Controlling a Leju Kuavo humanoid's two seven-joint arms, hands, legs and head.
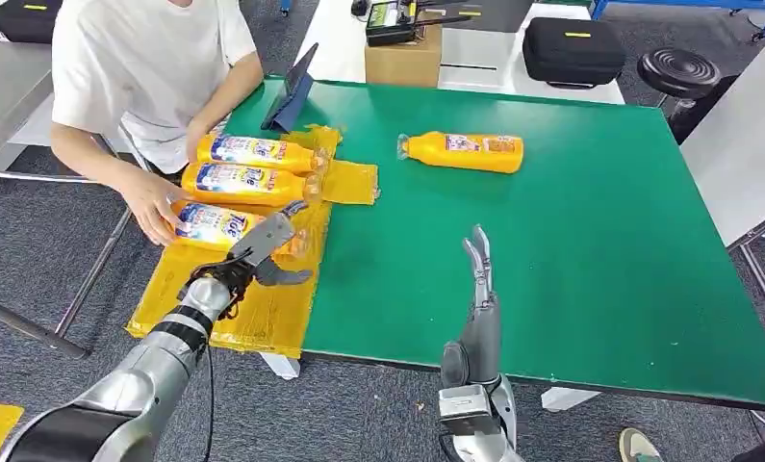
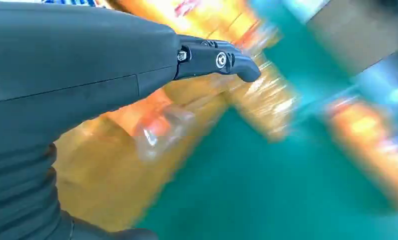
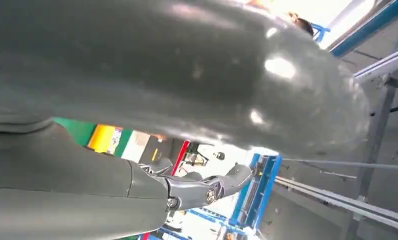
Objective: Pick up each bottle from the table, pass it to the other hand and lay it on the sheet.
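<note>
One bottle (image 1: pixel 462 151) is seen lying on its side on the green table (image 1: pixel 571 250), far from both hands. Three more bottles (image 1: pixel 243 183) are laid side by side on the yellow sheet (image 1: pixel 263 308). The nearest of them is touched by a person's hand (image 1: pixel 152 207). The left hand (image 1: pixel 258 252) is held just above the sheet with fingers spread, and nothing is held in it. The right hand (image 1: pixel 478 265) is raised over the table, fingers straight, and nothing is held.
</note>
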